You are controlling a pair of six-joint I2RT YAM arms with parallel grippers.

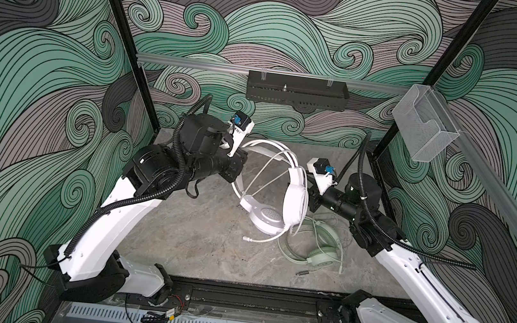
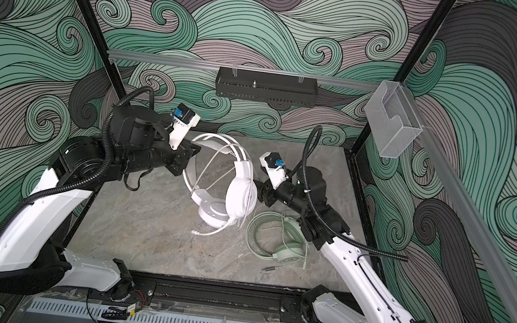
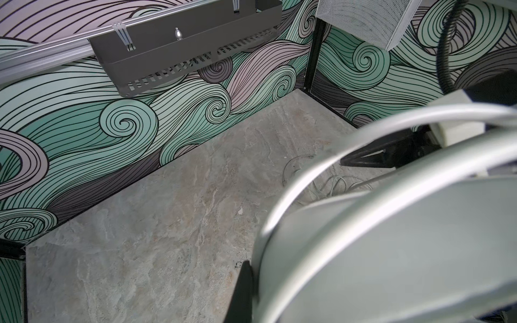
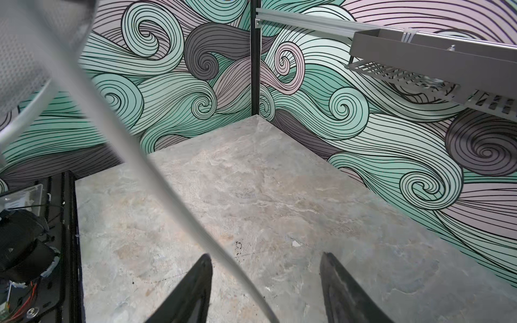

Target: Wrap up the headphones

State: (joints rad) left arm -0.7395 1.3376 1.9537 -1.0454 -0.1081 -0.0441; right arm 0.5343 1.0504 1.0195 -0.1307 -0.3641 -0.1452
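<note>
The white camera mount [image 2: 182, 126] on the left arm carries a short line of dark lettering, too small to read.

Below it, the left pincer [image 1: 241, 157] is clamped tight on the headband of the white headset [image 1: 296, 200]. It holds the headset up over the far middle of the worktop [image 1: 190, 244]. In the left wrist view the band [image 3: 391, 251] fills the lower right of the frame, right against one black finger [image 3: 243, 293]. The headset's long axis runs from far to near. The arch is raised toward the far edge and its two earcups are lower, toward the centre. Its boom mic [image 1: 246, 238] points toward the near-left corner. Thin white cable [image 1: 269, 170] stretches across the arch in several strands.

The right pincer [image 4: 265, 256] stands wide and grips nothing. One strand of white cable [image 4: 167, 181] crosses the gap between its fingers. In both top views it sits just beside the outer white earcup.

The mint headset [image 1: 319, 258] lies flat toward the right edge, partly under the right arm, with one earcup facing up. Its cable is looped loosely around it. A dark plug [image 1: 302, 272] lies toward the near edge.

There are two headsets, two arms and two pincers. One black tray [image 1: 295, 94] hangs on the back rail, and one silver-grey mesh holder [image 1: 425, 129] on the right rail.
</note>
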